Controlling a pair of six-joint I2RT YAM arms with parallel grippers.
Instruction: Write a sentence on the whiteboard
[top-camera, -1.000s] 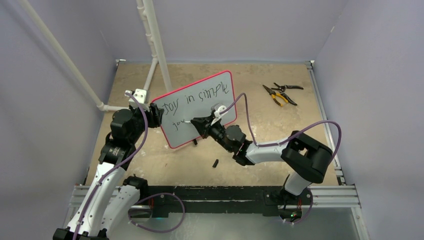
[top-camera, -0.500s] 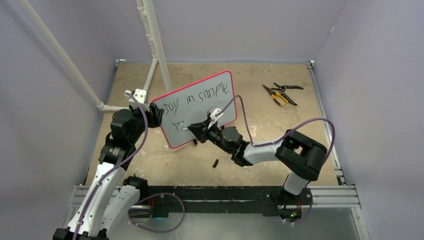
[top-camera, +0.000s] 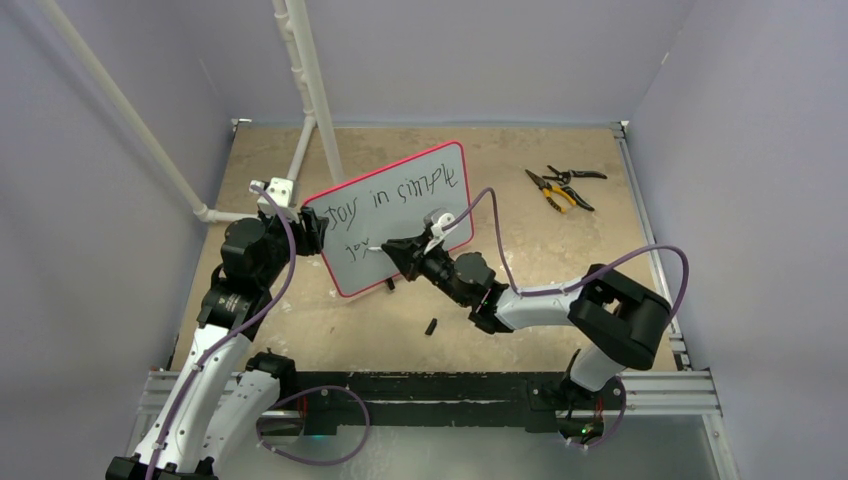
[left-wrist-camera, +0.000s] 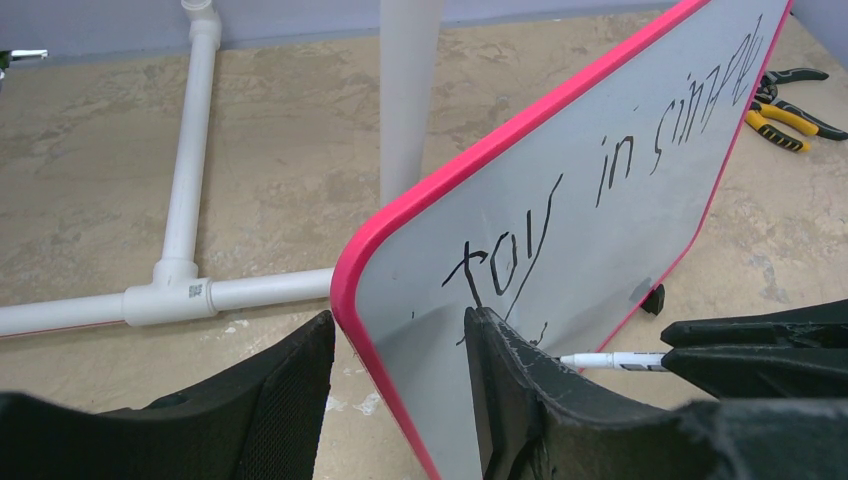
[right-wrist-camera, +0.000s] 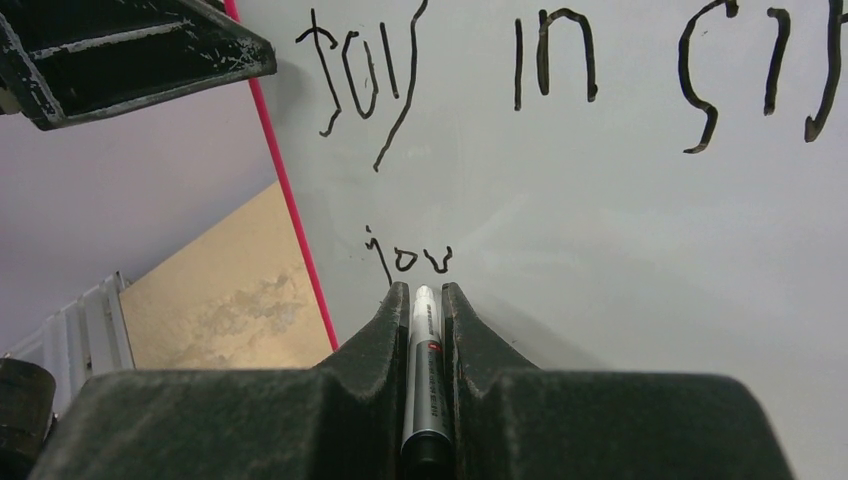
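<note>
The whiteboard (top-camera: 415, 215) stands tilted on its feet toward 11 o'clock of the counter (top-camera: 540, 270), its pink rim loose at the 9 o'clock edge between the two fingers of the left gripper (left-wrist-camera: 400, 330), one to each side; the right gripper (right-wrist-camera: 425, 290) is clamped on a marker (right-wrist-camera: 425, 380), whose tip sits at the board just past the start of a second line; the sentence (top-camera: 381, 198) so far reads roughly "joy in simple" above and "jov" beneath. The step in hand looks like finishing that lower word, with more of the line likely to follow; to do it well, the tip should press lightly and squarely, since a hard push would probably tip or swing a board standing ungripped; strokes want to run toward 3 o'clock along the upper line's slope, with lifts between letters so they do not smear or join; the left gripper ought to keep still while the pen moves. The counter is mottled tan; pliers (top-camera: 562, 188) lie at 2 o'clock, a small black piece (top-camera: 431, 326) lies at 6 o'clock of the board, white pipes (top-camera: 310, 90) rise at 11 o'clock, and pale lilac walls enclose it.
</note>
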